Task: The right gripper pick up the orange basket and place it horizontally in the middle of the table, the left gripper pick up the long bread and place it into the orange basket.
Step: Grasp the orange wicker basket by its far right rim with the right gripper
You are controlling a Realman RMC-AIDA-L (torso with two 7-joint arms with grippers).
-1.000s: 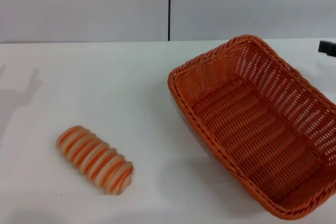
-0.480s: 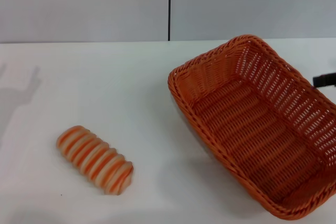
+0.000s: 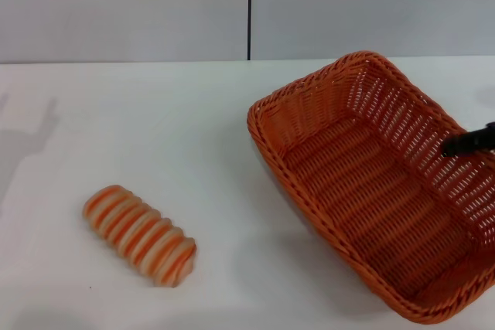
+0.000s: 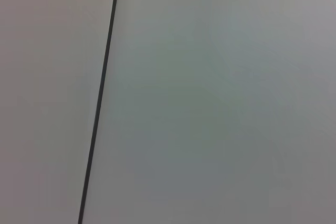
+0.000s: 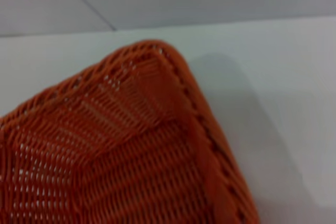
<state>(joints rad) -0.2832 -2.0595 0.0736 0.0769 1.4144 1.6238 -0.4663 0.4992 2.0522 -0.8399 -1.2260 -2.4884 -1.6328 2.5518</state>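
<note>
The orange basket (image 3: 379, 183) stands on the right half of the white table (image 3: 193, 137), set at a slant with its long side running toward the near right. My right gripper (image 3: 468, 141) shows only as a black tip at the right edge, above the basket's right rim. In the right wrist view, a corner of the orange basket (image 5: 142, 150) fills the lower part. The long bread (image 3: 141, 236) lies at the near left of the table, untouched. My left gripper is out of view; the left wrist view shows only a grey wall.
A grey wall (image 3: 124, 5) with a dark vertical seam (image 3: 249, 9) stands behind the table. The table's far edge meets it at the back. White tabletop separates the bread from the basket.
The black tip of my right gripper has come down and inward from the far right edge, now over the basket's right rim. Basket and bread have not moved.
</note>
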